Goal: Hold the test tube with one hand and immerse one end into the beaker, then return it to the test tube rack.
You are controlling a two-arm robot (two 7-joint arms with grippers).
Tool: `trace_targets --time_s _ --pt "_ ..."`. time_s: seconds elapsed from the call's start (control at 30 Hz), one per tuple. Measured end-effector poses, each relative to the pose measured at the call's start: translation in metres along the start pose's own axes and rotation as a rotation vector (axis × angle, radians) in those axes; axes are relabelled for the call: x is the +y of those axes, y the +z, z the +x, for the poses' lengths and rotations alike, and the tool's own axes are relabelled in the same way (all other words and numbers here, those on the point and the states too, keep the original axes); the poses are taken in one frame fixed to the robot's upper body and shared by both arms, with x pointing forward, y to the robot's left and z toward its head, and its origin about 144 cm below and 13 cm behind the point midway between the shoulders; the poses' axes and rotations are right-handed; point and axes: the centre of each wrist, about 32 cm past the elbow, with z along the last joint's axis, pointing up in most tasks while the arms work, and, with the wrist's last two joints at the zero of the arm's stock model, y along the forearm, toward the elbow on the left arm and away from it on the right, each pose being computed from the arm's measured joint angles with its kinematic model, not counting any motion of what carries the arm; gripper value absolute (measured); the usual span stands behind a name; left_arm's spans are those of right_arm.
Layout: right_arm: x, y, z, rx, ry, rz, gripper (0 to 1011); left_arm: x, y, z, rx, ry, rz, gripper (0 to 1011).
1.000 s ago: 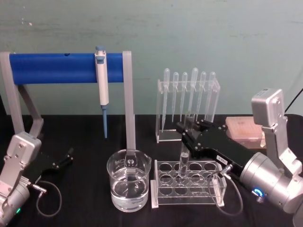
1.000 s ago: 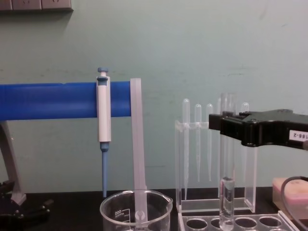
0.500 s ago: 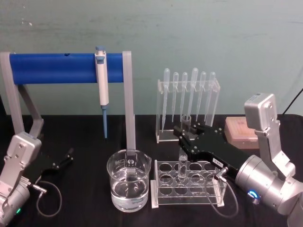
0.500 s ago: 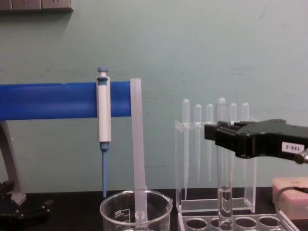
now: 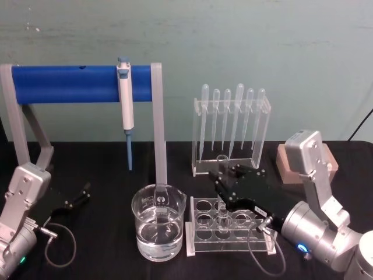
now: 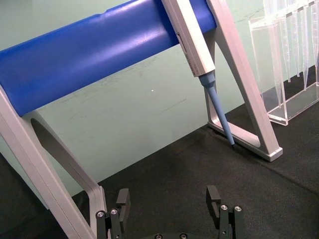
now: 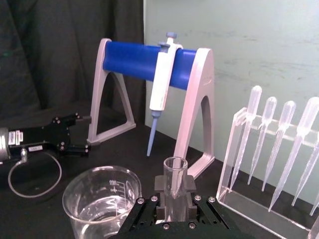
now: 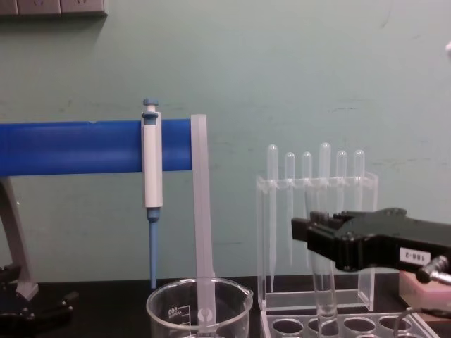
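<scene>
In the head view, nearest the camera at lower centre, the beaker (image 5: 158, 228) stands on the black table (image 5: 105, 256), part full of clear liquid. Just to its right sits the clear test tube rack (image 5: 230, 227), and the test tube (image 5: 222, 201) stands upright in one of its middle holes, in the lower right-centre of the frame. The right gripper (image 5: 224, 182) reaches in from the lower right and is clamped on the tube's upper part; in the right wrist view the tube's open rim (image 7: 175, 164) rises between the black fingers (image 7: 160, 185) pressed to its sides. From the chest view the tube (image 8: 323, 299) drops below the gripper (image 8: 318, 239) into the rack (image 8: 352, 325) at the bottom right.

At the lower left of the head view the left gripper (image 5: 81, 193) rests low over the table, well apart from the beaker, its fingers spread with nothing between them.

Farther back, a row of plastic pipettes (image 5: 232, 116) hangs in a clear stand at centre right, and a blue-and-white pipettor (image 5: 125, 99) hangs on the blue-barred stand (image 5: 64, 83) at upper left. A pink box (image 5: 287, 166) lies at the right edge.
</scene>
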Motion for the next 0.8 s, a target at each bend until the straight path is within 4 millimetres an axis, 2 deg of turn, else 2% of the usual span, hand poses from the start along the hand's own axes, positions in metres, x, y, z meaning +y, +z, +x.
trace_targets --time_s 0.27,0.6,0.73,0.77,0.8 --pt "0.003 -0.009 -0.001 -0.015 0.013 -0.021 233 0.0 0.0 0.0 0.0 0.0 0.0 1000" --pt "0.001 -0.004 0.0 -0.039 0.008 0.006 552 0.0 0.0 0.0 0.0 0.0 0.0 1000" --pt "-0.009 0.002 0.002 -0.042 -0.037 0.104 672 0.0 0.0 0.0 0.0 0.0 0.0 1000" --pt "-0.012 0.003 0.002 -0.04 -0.054 0.123 731 0.0 0.0 0.0 0.0 0.0 0.0 1000" --pt "-0.021 0.004 0.002 -0.04 -0.12 0.174 731 0.0 0.0 0.0 0.0 0.0 0.0 1000"
